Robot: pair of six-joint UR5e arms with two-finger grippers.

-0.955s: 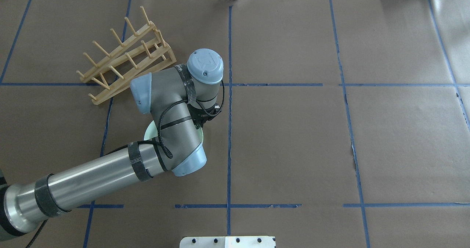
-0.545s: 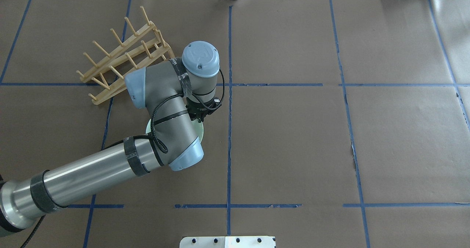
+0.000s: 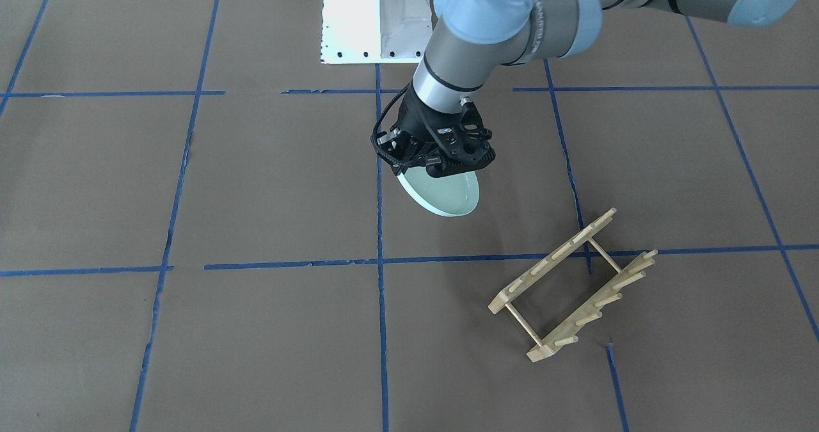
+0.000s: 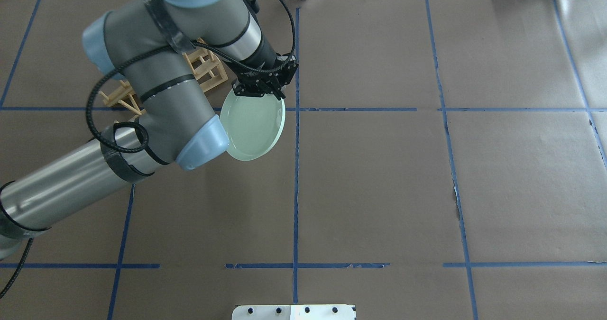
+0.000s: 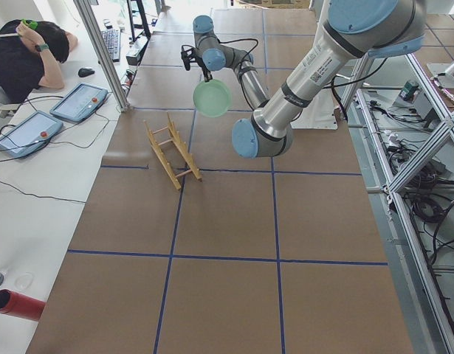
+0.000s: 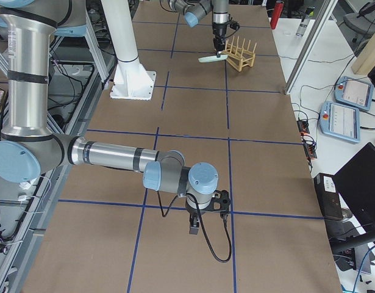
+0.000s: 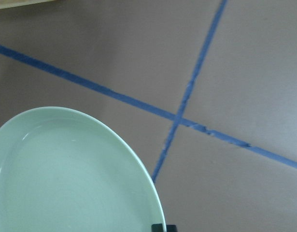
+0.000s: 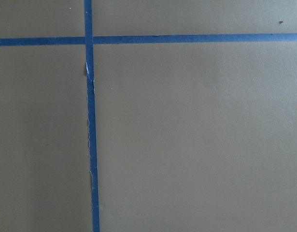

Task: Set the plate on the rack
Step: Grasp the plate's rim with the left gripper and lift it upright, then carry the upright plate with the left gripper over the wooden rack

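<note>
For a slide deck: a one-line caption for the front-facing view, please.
Left gripper holds the mint-green plate by its rim, tilted above the table, short of the wooden rack.

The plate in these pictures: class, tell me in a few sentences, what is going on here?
The left gripper holds the pale green plate by its rim, lifted clear of the table and tilted, not far from the wooden rack. The rack stands empty; the plate is not in it yet. The right arm hangs low, far from both.

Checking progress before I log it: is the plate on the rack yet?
No. The plate hangs tilted in the left gripper, above the table, apart from the bare rack.
</note>
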